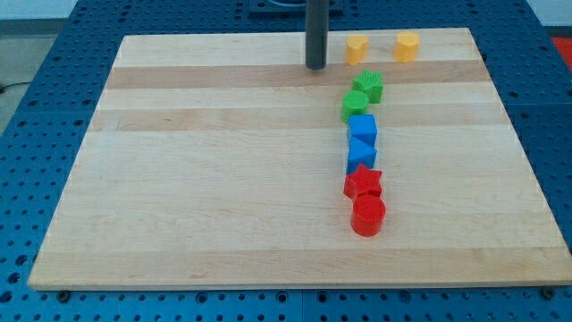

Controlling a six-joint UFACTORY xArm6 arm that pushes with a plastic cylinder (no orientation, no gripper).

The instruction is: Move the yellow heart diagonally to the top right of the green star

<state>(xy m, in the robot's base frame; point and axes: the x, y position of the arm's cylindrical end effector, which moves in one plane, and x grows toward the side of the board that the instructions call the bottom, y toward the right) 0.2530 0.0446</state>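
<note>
You saw my tip (315, 67), which has no grasp, just left of the yellow heart-shaped block (357, 48), upper-left of the green star-shaped block (368, 86).

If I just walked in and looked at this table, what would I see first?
Probably the wiggly line of bright blocks right of the board's middle: a green star and another green block above, two blue blocks in the middle, then a red star and a red cylinder lowest. Next, the dark rod near the view's top, my tip just left of two yellow blocks.
</note>
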